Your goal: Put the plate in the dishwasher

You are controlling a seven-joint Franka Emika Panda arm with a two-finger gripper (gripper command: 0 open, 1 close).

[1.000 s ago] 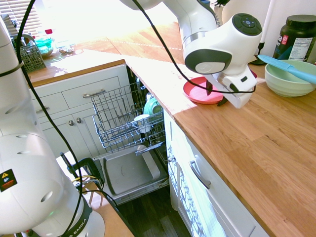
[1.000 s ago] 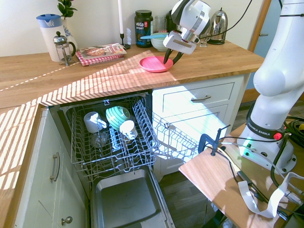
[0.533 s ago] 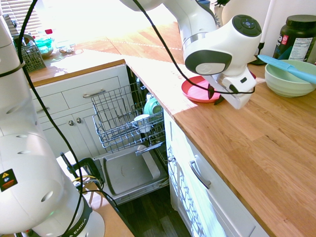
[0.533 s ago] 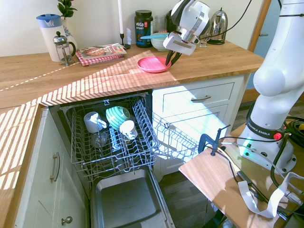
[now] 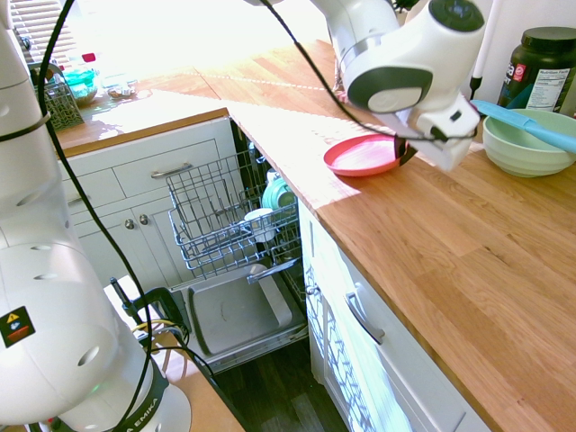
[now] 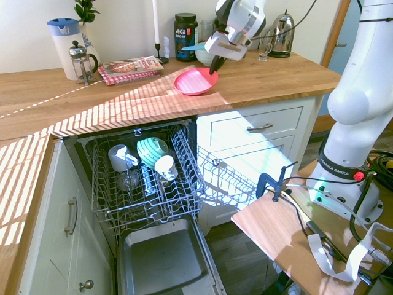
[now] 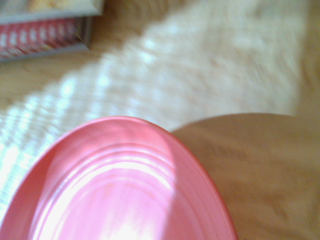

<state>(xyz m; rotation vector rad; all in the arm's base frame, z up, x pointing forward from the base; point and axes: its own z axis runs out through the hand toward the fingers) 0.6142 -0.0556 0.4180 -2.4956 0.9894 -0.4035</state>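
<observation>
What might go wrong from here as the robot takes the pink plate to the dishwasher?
The gripper pinches the plate only at one edge, so it may swivel or slip. The upper rack already holds a striped bowl and mugs, which the plate might knock.

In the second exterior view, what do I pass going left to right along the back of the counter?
French press, magazine, black tub, steel kettle.
</observation>
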